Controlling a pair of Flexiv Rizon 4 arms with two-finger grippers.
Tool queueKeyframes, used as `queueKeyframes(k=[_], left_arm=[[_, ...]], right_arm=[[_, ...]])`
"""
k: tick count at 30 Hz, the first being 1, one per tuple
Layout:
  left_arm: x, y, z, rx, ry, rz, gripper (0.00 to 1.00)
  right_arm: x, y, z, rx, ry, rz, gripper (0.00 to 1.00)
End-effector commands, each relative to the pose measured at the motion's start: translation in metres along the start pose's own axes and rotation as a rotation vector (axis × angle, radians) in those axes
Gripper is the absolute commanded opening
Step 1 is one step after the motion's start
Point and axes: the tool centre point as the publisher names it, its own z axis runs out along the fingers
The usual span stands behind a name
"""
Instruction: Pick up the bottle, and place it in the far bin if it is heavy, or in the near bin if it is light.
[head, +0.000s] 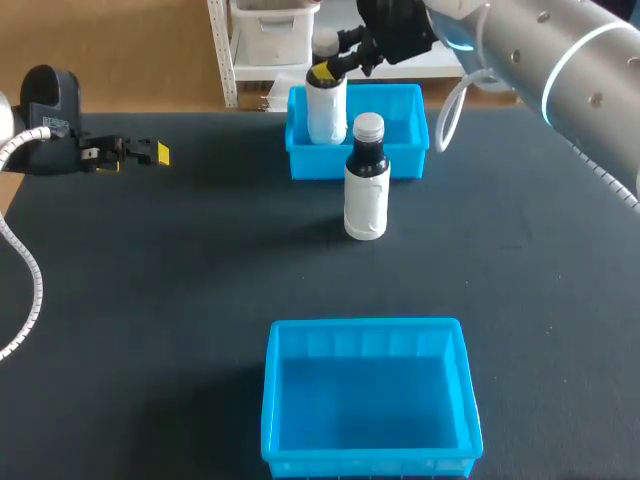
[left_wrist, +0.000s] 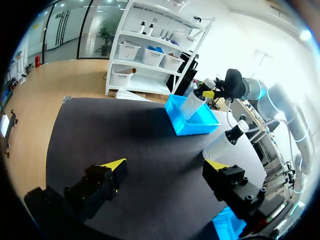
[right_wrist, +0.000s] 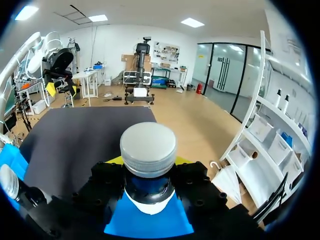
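Plainly the release is the risky part: the right jaws pinch the white bottle (head: 325, 105) by its neck, just under the grey cap (right_wrist: 148, 149), with its base down inside the left end of the far bin (head: 400, 165), close to the side wall. Whether it rests on the bin's floor cannot be told. Let go too high, the tall bottle could topple over the low wall onto the counter (head: 150, 300). A second bottle (head: 366, 190) stands upright just before the far bin, where a low retreat of the right arm (head: 560, 60) could knock it. The near bin (head: 365, 325) sits well apart, and the left jaws hang spread at the counter's left side
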Motion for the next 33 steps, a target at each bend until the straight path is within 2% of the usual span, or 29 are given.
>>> queueKeyframes(k=[1, 23, 24, 25, 26, 33], left_arm=[[0.0, 0.0, 0.0, 0.0, 0.0, 0.0, 1.0], [0.0, 0.0, 0.0, 0.0, 0.0, 0.0, 1.0], [0.0, 0.0, 0.0, 0.0, 0.0, 0.0, 1.0], [0.0, 0.0, 0.0, 0.0, 0.0, 0.0, 1.0], [0.0, 0.0, 0.0, 0.0, 0.0, 0.0, 1.0], [0.0, 0.0, 0.0, 0.0, 0.0, 0.0, 1.0]], right_arm=[[-0.002, -0.013, 0.009, -0.561, 0.007, 0.007, 0.0], [0.008, -0.014, 0.02, -0.586, 0.03, 0.047, 0.0], [0.009, -0.014, 0.02, -0.587, 0.036, 0.049, 0.36], [0.009, -0.014, 0.02, -0.588, 0.042, 0.053, 0.88], [0.009, -0.015, 0.02, -0.587, 0.042, 0.053, 1.0], [0.015, -0.015, 0.012, -0.585, 0.049, 0.061, 1.0]])
